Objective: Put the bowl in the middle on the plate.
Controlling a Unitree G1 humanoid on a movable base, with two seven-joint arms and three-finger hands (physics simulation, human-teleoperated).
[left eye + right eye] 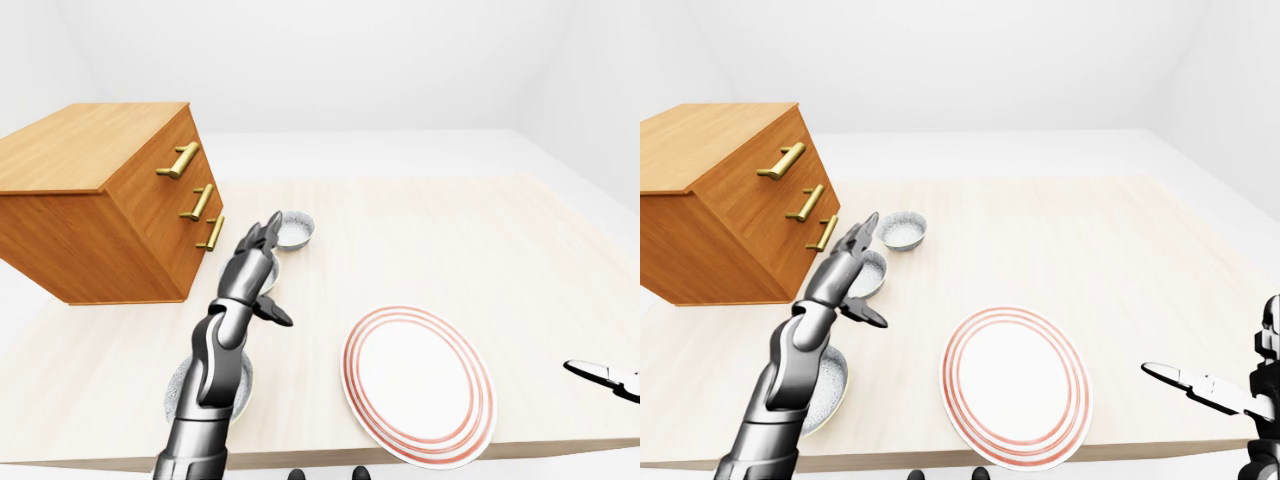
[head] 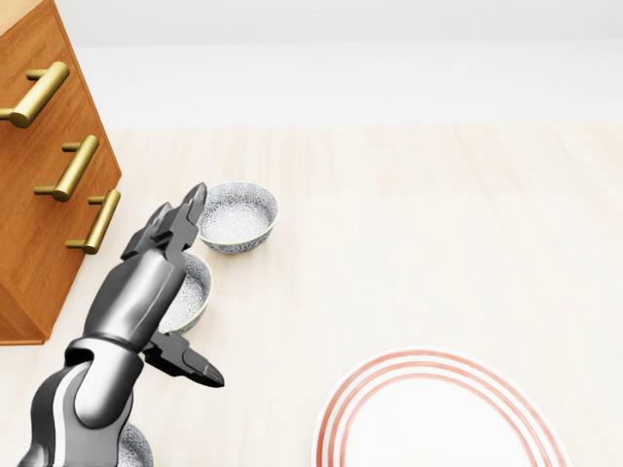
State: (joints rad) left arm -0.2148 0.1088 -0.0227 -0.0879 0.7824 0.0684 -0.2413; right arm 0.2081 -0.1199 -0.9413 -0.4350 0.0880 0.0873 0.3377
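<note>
Hovering with the left robot hand [image 2: 146, 292], wide and empty, over the middle bowl [image 2: 198, 284] at the head view's left centre, probably to straddle its rim. Bound for the plate [image 2: 438, 428], lower right.

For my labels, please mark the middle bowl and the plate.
middle bowl [image 2: 198, 290], head view, visible right inner wall.
plate [image 1: 418, 385], left-eye view, bare white centre.
</note>
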